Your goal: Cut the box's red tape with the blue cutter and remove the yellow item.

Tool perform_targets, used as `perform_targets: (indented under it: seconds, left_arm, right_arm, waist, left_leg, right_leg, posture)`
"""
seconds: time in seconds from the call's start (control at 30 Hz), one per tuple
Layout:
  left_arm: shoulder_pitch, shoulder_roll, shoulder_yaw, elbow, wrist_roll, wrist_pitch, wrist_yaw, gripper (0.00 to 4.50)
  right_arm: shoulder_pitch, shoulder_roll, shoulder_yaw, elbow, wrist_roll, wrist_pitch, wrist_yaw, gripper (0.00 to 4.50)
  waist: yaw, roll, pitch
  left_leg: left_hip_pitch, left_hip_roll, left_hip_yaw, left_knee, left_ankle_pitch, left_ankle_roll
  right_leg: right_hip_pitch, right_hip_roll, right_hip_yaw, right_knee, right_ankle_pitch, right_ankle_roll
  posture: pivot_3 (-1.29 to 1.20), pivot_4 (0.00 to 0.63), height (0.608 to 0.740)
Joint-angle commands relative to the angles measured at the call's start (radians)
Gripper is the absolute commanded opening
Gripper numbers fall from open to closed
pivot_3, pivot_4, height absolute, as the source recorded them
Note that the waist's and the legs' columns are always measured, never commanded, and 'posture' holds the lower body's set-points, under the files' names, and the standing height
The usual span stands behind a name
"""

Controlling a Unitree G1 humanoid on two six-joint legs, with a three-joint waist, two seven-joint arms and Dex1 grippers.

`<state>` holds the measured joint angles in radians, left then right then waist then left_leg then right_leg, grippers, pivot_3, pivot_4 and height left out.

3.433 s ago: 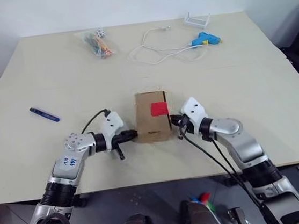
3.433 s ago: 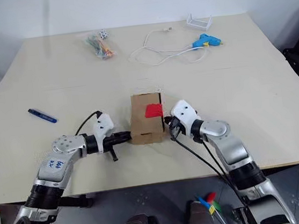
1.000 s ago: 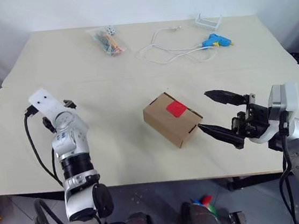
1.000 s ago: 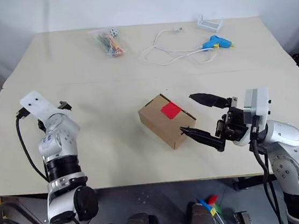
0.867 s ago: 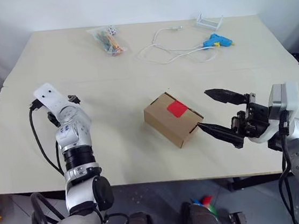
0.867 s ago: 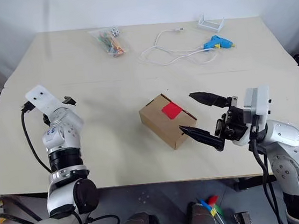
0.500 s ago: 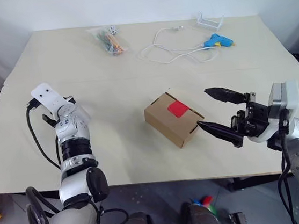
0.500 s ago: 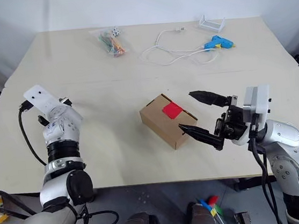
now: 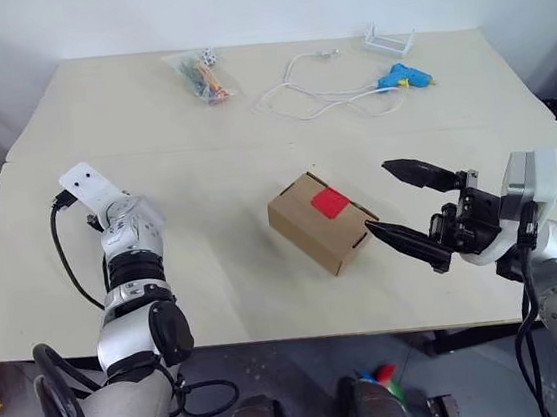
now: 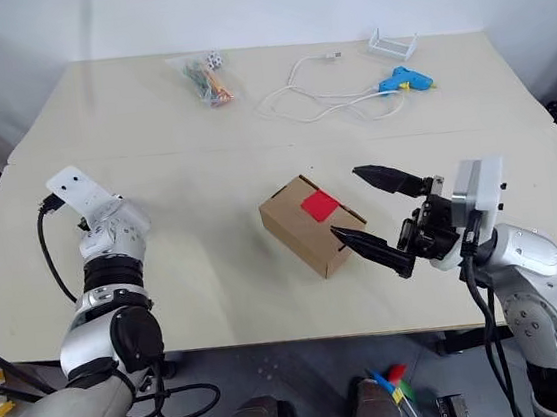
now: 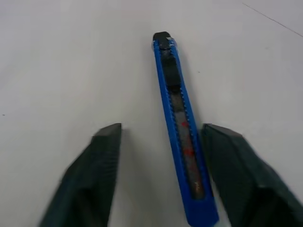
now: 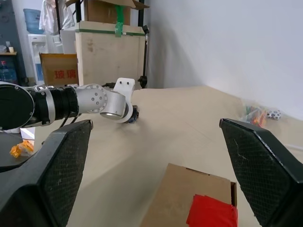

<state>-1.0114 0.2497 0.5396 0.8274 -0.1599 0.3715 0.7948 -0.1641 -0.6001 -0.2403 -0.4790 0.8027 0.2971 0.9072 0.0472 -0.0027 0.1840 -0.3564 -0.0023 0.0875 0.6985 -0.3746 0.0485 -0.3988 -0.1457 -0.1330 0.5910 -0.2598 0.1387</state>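
Slim blue cutter (image 11: 180,124), black slider

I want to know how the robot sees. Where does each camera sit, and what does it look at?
Head eyes: high up, looking down on the table, box, both arms.
Left wrist: looks along its pincer at the cutter.
Right wrist: looks between its open pincer at the box, the left arm beyond.
Shared: box and red tape.

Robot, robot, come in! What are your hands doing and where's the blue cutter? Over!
Left hand open around the blue cutter, not gripping yet. Right hand open beside the box. Red tape uncut. Nothing in the way.
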Motion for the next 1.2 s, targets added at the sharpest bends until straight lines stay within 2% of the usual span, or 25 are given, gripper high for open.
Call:
perform_targets:
  seconds: [0.03,0.13,0.17,0.43,0.5,0.53,0.6,0.73,0.8,0.9,1.07,1.13,1.2]
  left_arm:
    - [0.022,-0.004,0.005,0.023,-0.018,0.007,0.003,1.46]
    - [0.029,-0.009,0.009,0.019,-0.026,0.003,-0.002,0.54]
    - [0.031,-0.011,0.009,0.016,-0.027,0.003,-0.002,0.43]
    - [0.076,-0.01,-0.038,-0.095,-0.02,0.018,-0.084,0.43]
    - [0.128,0.017,-0.116,-0.243,-0.024,0.071,-0.248,0.43]
    - [0.187,0.048,-0.148,-0.381,-0.079,0.102,-0.4,0.43]
    - [0.332,0.176,-0.198,-0.628,-0.218,0.141,-0.791,0.43]
    - [0.584,0.382,-0.2,-0.829,-0.39,0.198,-1.265,0.43]
    - [0.686,0.484,-0.227,-0.869,-0.368,0.124,-1.438,0.43]
    - [0.815,0.679,-0.335,-0.876,-0.223,-0.152,-1.751,0.43]
    - [0.759,0.727,-0.472,-0.868,-0.138,-0.353,-1.934,0.43]
    - [0.723,0.715,-0.562,-0.853,-0.052,-0.452,-1.982,0.43]
    - [0.701,0.7,-0.598,-0.833,-0.013,-0.496,-1.989,0.43]
  right_arm:
    - [0.01,0.003,-0.009,-0.05,0.012,-0.012,-0.008,4.5]
    - [0.014,0.0,-0.01,-0.052,0.012,-0.012,-0.01,4.5]
    - [0.015,0.0,-0.01,-0.053,0.013,-0.012,-0.011,4.5]
    - [0.015,-0.005,-0.013,-0.054,0.016,-0.007,-0.012,4.5]
    - [0.014,-0.009,-0.015,-0.06,0.021,-0.001,-0.014,4.5]
    - [0.013,-0.015,-0.022,-0.063,0.028,0.005,-0.014,4.5]
    - [0.017,-0.029,-0.039,-0.068,0.042,0.017,-0.008,4.5]
    - [0.039,-0.053,-0.059,-0.075,0.058,0.025,0.009,4.5]
    - [0.049,-0.065,-0.069,-0.078,0.063,0.03,0.016,4.5]
    - [0.085,-0.09,-0.092,-0.089,0.082,0.048,0.028,4.5]
    - [0.144,-0.129,-0.115,-0.121,0.109,0.078,0.048,4.5]
    - [0.178,-0.149,-0.115,-0.145,0.112,0.098,0.051,4.5]
    - [0.199,-0.161,-0.116,-0.159,0.111,0.106,0.051,4.5]
  waist:
    - [0.0,0.0,0.0]
    - [0.0,0.0,0.0]
    - [0.0,0.0,0.0]
    - [0.0,0.0,0.0]
    - [-0.003,0.0,0.0]
    - [-0.004,0.0,0.0]
    - [-0.021,0.0,0.0]
    - [-0.047,0.001,0.0]
    - [-0.049,0.004,0.001]
    - [-0.049,0.005,0.001]
    - [-0.019,0.007,0.003]
    - [-0.019,0.008,0.003]
    - [-0.022,0.008,0.003]
  left_leg:
    - [0.0,0.0,0.0,0.0,0.0,0.0]
    - [0.0,0.0,0.0,0.0,0.0,0.0]
    - [0.001,0.0,0.0,0.0,0.0,0.0]
    - [0.002,0.0,0.001,0.0,0.0,0.0]
    - [0.002,0.0,0.001,0.0,0.0,0.0]
    - [0.001,0.0,0.001,0.0,0.0,0.0]
    - [0.001,0.0,0.001,-0.001,0.0,0.0]
    - [-0.001,0.003,0.001,-0.002,-0.001,-0.003]
    - [0.0,0.003,0.001,-0.002,-0.002,-0.003]
    - [0.0,0.003,0.004,-0.002,-0.002,-0.003]
    - [0.0,0.003,0.006,-0.001,-0.002,-0.003]
    - [0.0,0.002,0.006,-0.001,-0.001,-0.002]
    - [-0.001,0.001,0.007,-0.002,-0.002,-0.001]
  right_leg:
    - [0.0,0.0,0.0,0.0,0.0,0.0]
    - [0.0,0.0,0.0,0.0,0.0,0.0]
    - [0.0,0.0,0.0,0.0,0.0,0.0]
    - [0.001,0.0,0.001,0.0,0.0,0.0]
    - [0.001,0.0,0.001,0.0,0.0,0.0]
    - [0.001,0.0,0.001,0.0,0.0,0.0]
    - [0.0,0.0,0.001,0.0,0.0,0.0]
    - [-0.004,0.002,0.0,0.001,0.0,-0.001]
    - [-0.004,0.002,0.0,0.0,-0.001,-0.001]
    - [-0.004,0.003,0.001,0.0,-0.002,-0.003]
    - [-0.005,-0.001,0.003,0.0,-0.004,-0.007]
    - [-0.005,-0.003,0.002,0.0,-0.004,-0.007]
    - [-0.007,-0.003,0.002,0.001,-0.004,-0.007]
  posture:
    - [0.0,0.15,0.74]
    - [0.0,0.15,0.74]
    - [0.0,0.15,0.74]
    - [0.0,0.15,0.74]
    - [0.0,0.15,0.74]
    - [0.0,0.15,0.74]
    - [0.0,0.15,0.74]
    - [0.0,0.15,0.74]
    - [0.0,0.15,0.74]
    - [0.0,0.15,0.74]
    - [0.0,0.15,0.74]
    - [0.0,0.15,0.74]
    - [0.0,0.15,0.74]
